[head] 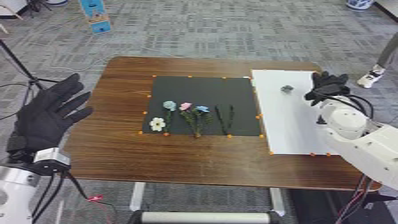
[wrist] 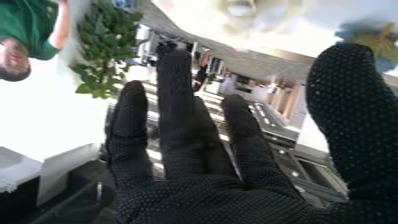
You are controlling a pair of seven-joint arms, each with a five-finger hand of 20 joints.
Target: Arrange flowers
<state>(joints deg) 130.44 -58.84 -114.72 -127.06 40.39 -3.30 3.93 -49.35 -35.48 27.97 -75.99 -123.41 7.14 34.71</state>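
Flowers on black mat, both hands open and empty

Black mat and white sheet side by side on the brown worktop, sheet on the right. Orange dots along their edges.

Flowers all on the mat, near half. White flower at the near left; pale blue-green flower just beside it, a bit farther back, stem toward the near edge. Then pink flower and blue flower, next to each other, leafy stems drawing together at the near edge. Two dark strips right of those, roughly upright, meeting at the near end in a V.

Small grey-green piece on the sheet, far part; probably a flower head, too small to be sure.

Right hand at the sheet's far right, apart from that piece. Wrist view: fingers straight, thumb out wide. Left hand off the worktop's left side, fingers straight and spread.
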